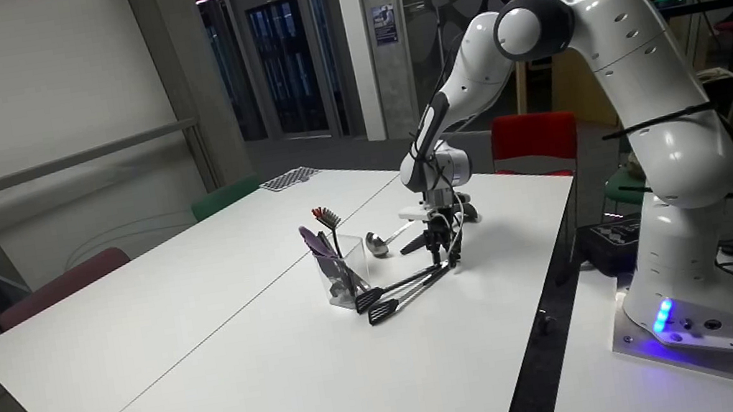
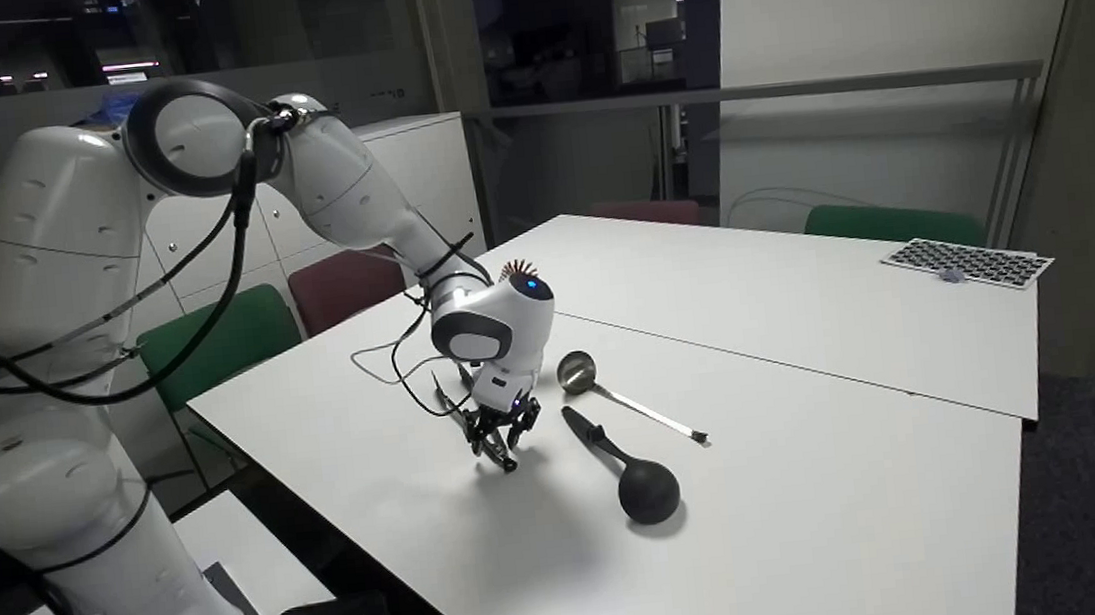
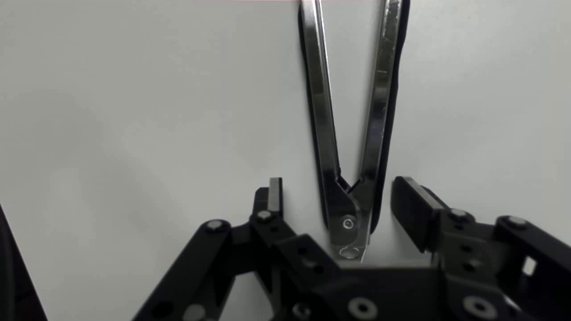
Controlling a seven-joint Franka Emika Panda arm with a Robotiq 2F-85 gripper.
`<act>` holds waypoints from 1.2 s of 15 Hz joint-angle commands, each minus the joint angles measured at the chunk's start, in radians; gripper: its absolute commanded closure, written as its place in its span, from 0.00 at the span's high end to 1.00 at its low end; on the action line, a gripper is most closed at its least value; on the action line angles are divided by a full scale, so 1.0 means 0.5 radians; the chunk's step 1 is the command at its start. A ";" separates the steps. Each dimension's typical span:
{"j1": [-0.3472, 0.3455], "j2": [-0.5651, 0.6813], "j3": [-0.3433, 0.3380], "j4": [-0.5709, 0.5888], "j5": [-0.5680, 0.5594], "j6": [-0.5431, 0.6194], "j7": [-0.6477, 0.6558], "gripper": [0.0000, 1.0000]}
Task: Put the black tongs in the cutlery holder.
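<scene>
Straddling tongs [image 3: 326, 129], gripper [image 3: 341, 196] stood with jaws moderately parted, gap showing either side. Table [image 1: 278, 393] bore: tongs, one pair; holder [image 1: 359, 256], one; steel ladle [image 2: 580, 376], one; black ladle [image 2: 644, 487], one.

I count on the white table [image 1: 256, 390] one pair of black tongs [image 3: 378, 111] with two slotted heads [image 1: 369, 298], one steel ladle [image 2: 578, 374], one black ladle [image 2: 645, 489], one checkered board [image 2: 968, 262] by a corner, and one clear cutlery holder [image 1: 358, 259], its utensils [image 1: 314, 241] too bunched to count. Past the table's edges, in an exterior view: two green chairs [image 2: 220, 344], two maroon chairs [image 2: 345, 289].
</scene>
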 commanded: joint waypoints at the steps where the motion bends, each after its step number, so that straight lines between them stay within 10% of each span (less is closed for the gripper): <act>1: -0.015 -0.002 0.017 0.006 0.032 0.054 0.034 0.36; 5: -0.021 -0.004 0.015 0.003 0.034 0.061 0.031 0.08; 11: -0.025 -0.006 0.011 0.004 0.030 0.058 0.031 0.08; 12: -0.025 -0.003 0.010 0.005 0.029 0.061 0.031 0.55; 18: -0.023 -0.007 -0.008 -0.019 0.021 0.087 0.040 0.94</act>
